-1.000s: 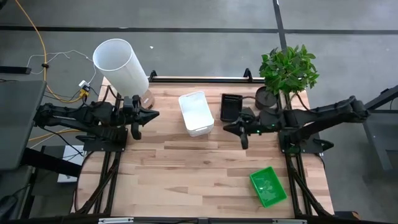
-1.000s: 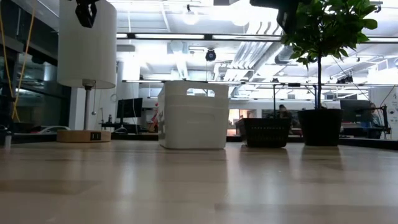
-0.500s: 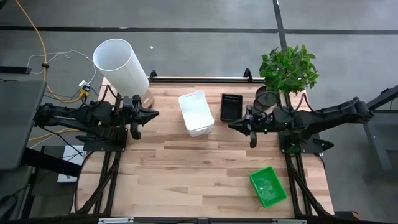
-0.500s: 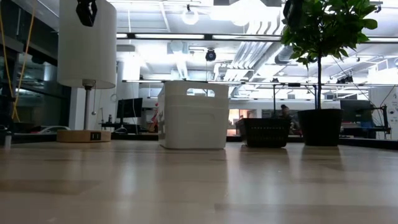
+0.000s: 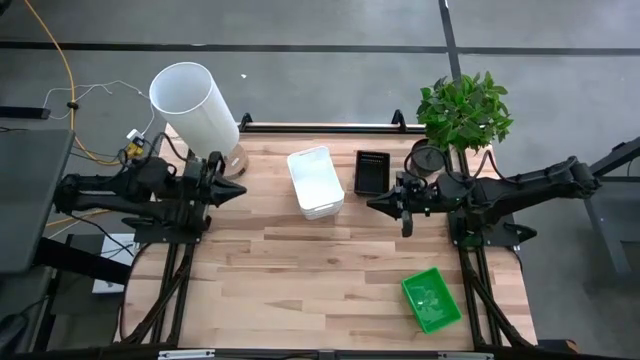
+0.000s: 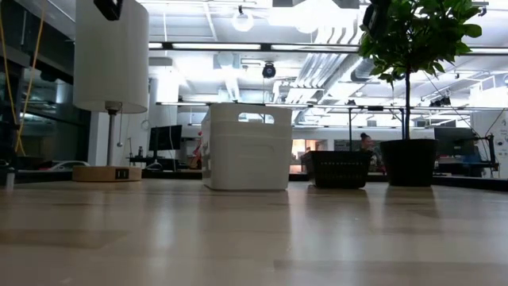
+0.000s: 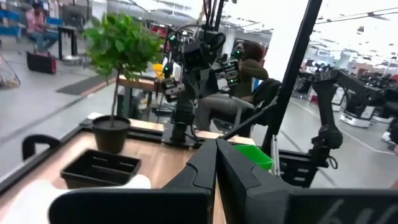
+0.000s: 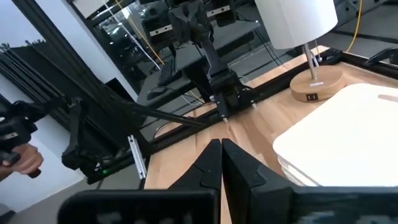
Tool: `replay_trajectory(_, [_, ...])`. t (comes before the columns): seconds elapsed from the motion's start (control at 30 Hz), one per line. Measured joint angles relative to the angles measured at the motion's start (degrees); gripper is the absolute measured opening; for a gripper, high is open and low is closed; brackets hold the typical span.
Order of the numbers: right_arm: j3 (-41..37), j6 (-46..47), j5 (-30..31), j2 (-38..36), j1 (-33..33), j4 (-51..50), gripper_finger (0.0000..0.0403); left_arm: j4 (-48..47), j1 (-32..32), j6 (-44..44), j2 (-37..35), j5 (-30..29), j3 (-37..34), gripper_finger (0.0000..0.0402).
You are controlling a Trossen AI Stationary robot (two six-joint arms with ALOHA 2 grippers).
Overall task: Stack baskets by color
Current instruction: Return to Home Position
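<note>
Clenched on nothing, both pairs of jaws: on my left gripper [image 5: 240, 190] the two fingers [image 7: 208, 163] press flat together, and on my right gripper [image 5: 372, 203] the fingers [image 8: 210, 158] meet the same way at the tips.

I take the white baskets [image 5: 316, 182] as my mark. They stand nested in one stack toward the far edge of the table [image 5: 300, 270]. My left gripper hangs above the table off the stack's left side, well apart from it and pointing toward it. My right gripper hangs off the stack's right side, also apart from it, pointing back at it.

The black baskets [image 5: 371, 171] sit just beside the white stack on its right, between it and the potted plant [image 5: 463, 112]. My right jaws are near their front end, raised above the table and not touching them.

The green basket [image 5: 431, 299] lies well apart from the white stack, toward the near right corner and turned askew. Whether more than one is nested there I cannot tell. The tall white cylinder [image 5: 195, 105] stands off the stack's left side, at the far corner.
</note>
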Motion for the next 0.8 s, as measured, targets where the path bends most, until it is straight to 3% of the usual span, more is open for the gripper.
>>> replay_trajectory(0.23, [0.0,-1.4,0.0,0.0,0.0,0.0,0.0000,-3.3,3.1,2.0,-7.5,3.1,-1.7,0.0000])
replay_trajectory(0.6, [0.0,-1.4,0.0,0.0,0.0,0.0,0.0000,-1.7,3.0,-5.4,-25.7,3.9,-18.1,0.0000])
replay_trajectory(0.8, [0.0,-1.2,0.5,0.0,0.0,0.0,0.0000,5.2,2.9,-6.8,-24.8,3.9,-24.6,0.0000])
